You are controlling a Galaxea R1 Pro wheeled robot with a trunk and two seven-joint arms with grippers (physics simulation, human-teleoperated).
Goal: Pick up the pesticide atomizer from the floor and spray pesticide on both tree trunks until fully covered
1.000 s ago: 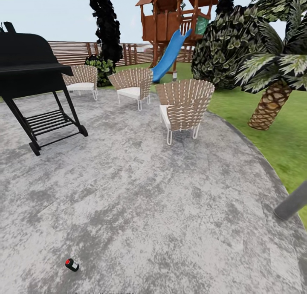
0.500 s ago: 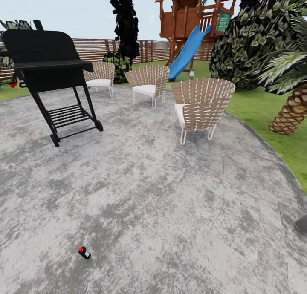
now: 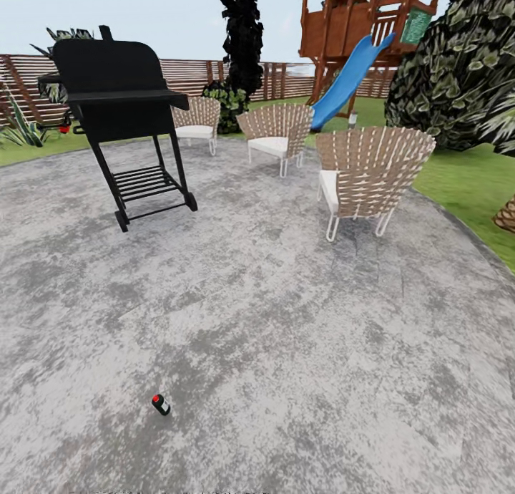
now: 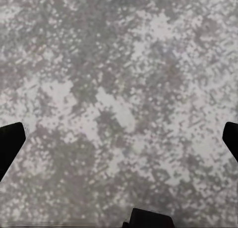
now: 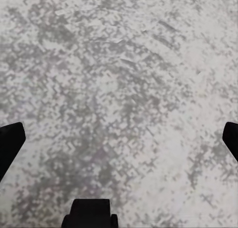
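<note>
Head view – one pesticide atomizer [image 3: 161,404], three wicker chairs [image 3: 372,175], one grill [image 3: 121,114]

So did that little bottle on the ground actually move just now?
No. The bottle keeps its spot on the patio; it, the grill and the chairs all slid right together, so the camera turned.

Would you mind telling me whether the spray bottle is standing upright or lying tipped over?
Upright: the spray bottle stands on the grey patio, red tip pointing up.
</note>
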